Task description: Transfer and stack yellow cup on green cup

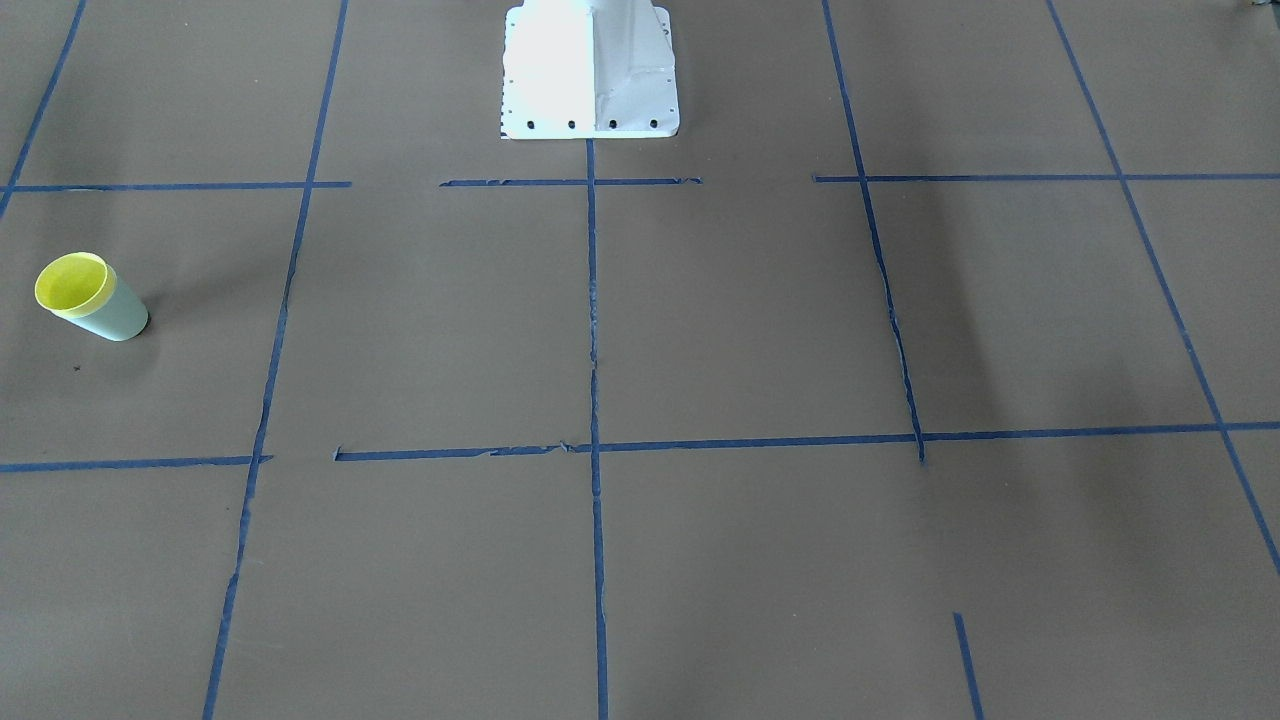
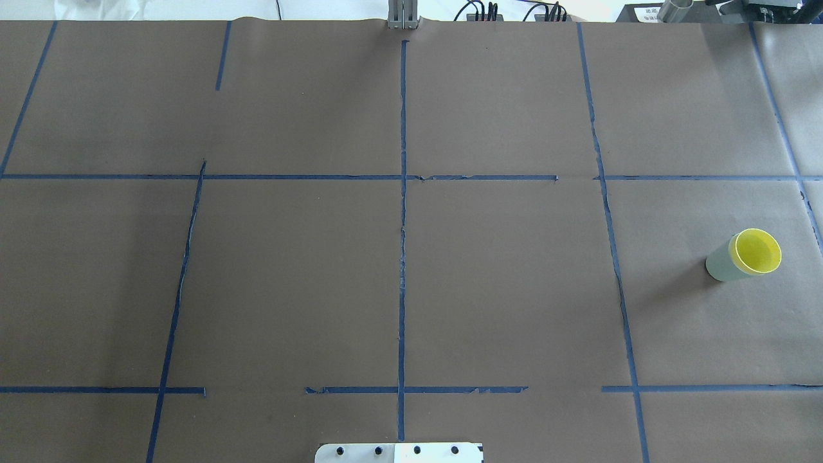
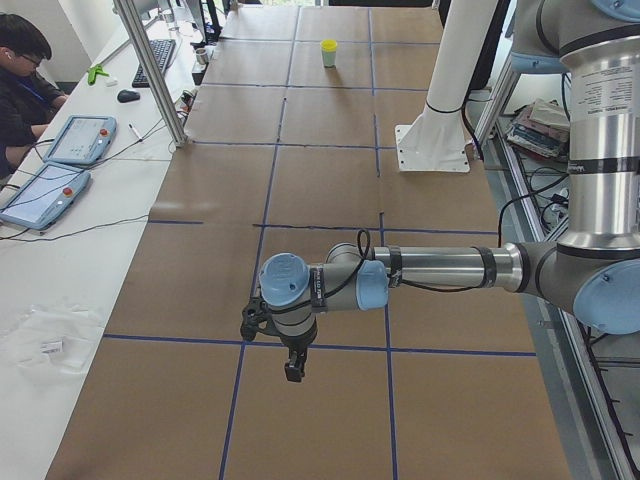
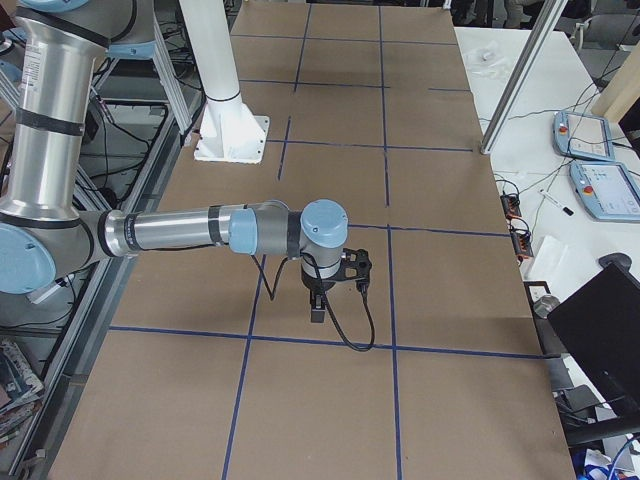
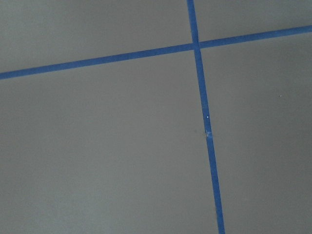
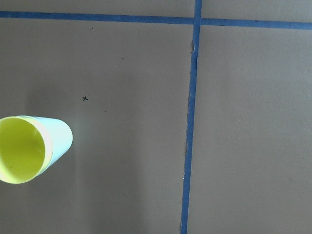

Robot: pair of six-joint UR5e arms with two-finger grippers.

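1. Table [image 2: 289, 289]: a flat top covered in brown paper and divided into squares by blue tape lines [image 2: 402, 257].
2. Left arm [image 3: 440, 268]: near and large in the left side view, stretched level over the table with its wrist turned down.
3. Right arm [image 4: 180, 230]: near and large in the right side view, likewise stretched level with its wrist turned down.
4. White pedestal [image 1: 590, 70]: bolted to the robot's edge of the table on the centre tape line.
5. Left gripper [image 3: 292, 368]: hangs above the paper close to a tape crossing. Only a side view shows it, so whether its fingers are apart or together cannot be told.
6. Right gripper [image 4: 317, 306]: points down over the paper. Again only a side view shows it, so its finger spacing cannot be told.
7. Green cup [image 2: 720, 265]: stands upright on the paper far out on the robot's right, inside the middle row of squares.
8. Yellow cup [image 2: 759, 251]: nested inside the green cup, with its rim showing just above the green rim.
9. Black cross mark [image 6: 85, 98]: drawn on the paper near the stacked cups.
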